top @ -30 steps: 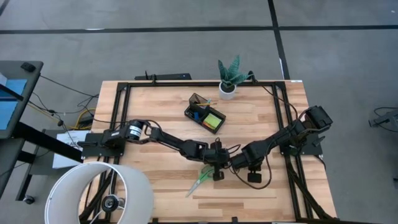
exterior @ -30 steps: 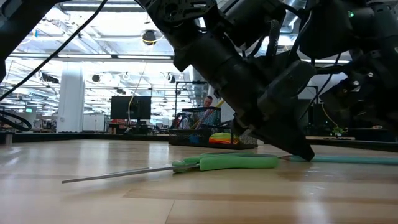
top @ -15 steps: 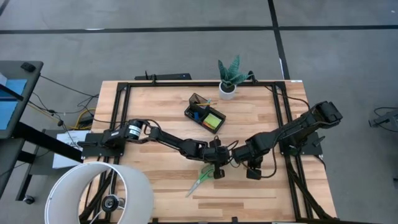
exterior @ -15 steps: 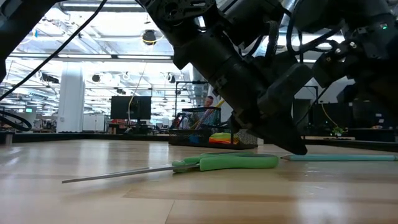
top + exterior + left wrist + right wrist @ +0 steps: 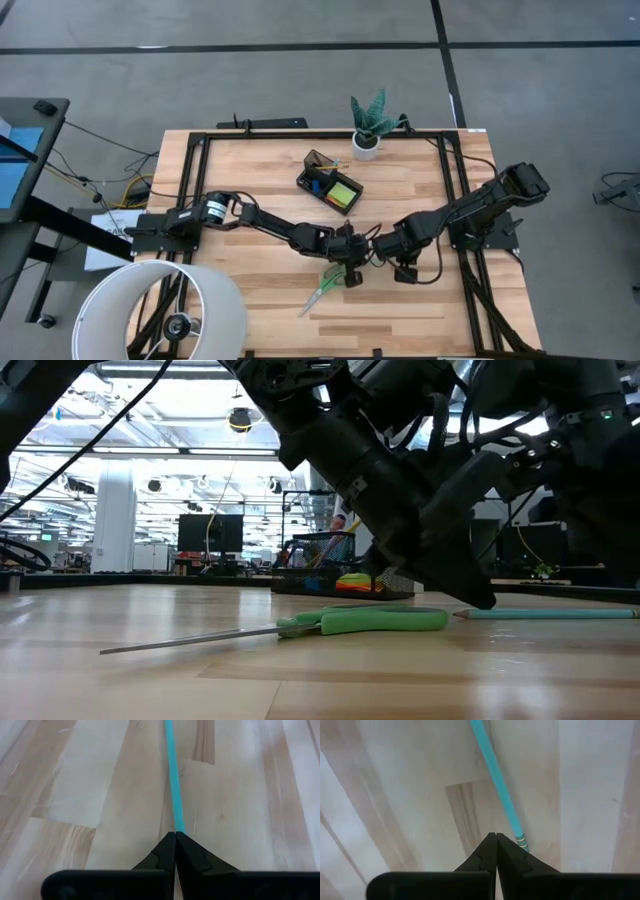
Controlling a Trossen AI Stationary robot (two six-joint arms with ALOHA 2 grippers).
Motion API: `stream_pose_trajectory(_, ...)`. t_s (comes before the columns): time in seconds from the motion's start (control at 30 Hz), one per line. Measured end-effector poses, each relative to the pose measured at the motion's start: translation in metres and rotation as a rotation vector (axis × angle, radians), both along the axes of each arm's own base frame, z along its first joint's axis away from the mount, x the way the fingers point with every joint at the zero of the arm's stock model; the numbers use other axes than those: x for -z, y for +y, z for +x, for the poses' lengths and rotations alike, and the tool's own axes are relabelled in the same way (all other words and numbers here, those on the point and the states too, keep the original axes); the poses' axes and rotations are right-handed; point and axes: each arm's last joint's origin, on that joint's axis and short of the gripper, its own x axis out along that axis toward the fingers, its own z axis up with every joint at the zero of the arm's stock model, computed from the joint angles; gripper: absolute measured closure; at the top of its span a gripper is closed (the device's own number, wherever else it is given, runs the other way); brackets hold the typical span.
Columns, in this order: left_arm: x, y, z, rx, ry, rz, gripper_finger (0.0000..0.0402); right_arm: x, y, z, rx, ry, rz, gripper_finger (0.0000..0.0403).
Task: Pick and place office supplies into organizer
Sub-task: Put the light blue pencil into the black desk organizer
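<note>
Teal pen (image 5: 172,775) lay between the clenched, empty left gripper (image 5: 175,836) and right gripper (image 5: 496,838); one should open and straddle it squarely.

Organizer (image 5: 329,185) mid-table, plant pot (image 5: 366,146) behind it at right; scissors (image 5: 327,285) near front edge.

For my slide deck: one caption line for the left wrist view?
Left gripper, jaws shut, tips just above a teal pen lying on the wooden table.
</note>
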Motion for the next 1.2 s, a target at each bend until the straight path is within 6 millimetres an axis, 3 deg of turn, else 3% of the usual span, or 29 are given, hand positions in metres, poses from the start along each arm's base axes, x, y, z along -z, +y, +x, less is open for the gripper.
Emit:
stream_pose_trajectory(0.17,-0.004,0.006,-0.001,-0.064,0.020,-0.060,0.0389,0.000,0.000,0.000,0.006,0.005,-0.001,0.0402)
stream_pose_trajectory(0.37,-0.024,0.008,-0.001,-0.079,-0.024,-0.077,0.0343,-0.001,-0.001,-0.003,0.009,0.032,-0.007,0.0403)
stream_pose_trajectory(0.5,-0.026,-0.004,-0.003,-0.084,-0.044,-0.051,0.0307,-0.001,-0.002,-0.004,0.012,0.044,-0.012,0.0403)
stream_pose_trajectory(0.73,0.018,-0.038,-0.001,-0.107,-0.092,0.146,0.0267,-0.002,-0.002,-0.006,0.010,0.071,-0.020,0.0403)
stream_pose_trajectory(0.93,0.055,-0.039,-0.003,-0.231,-0.044,0.217,0.0263,-0.003,-0.004,-0.012,0.012,0.130,-0.043,0.0403)
stream_pose_trajectory(1.2,0.063,-0.038,0.001,-0.052,-0.040,0.192,0.0282,-0.005,-0.006,-0.017,0.011,0.187,-0.061,0.0403)
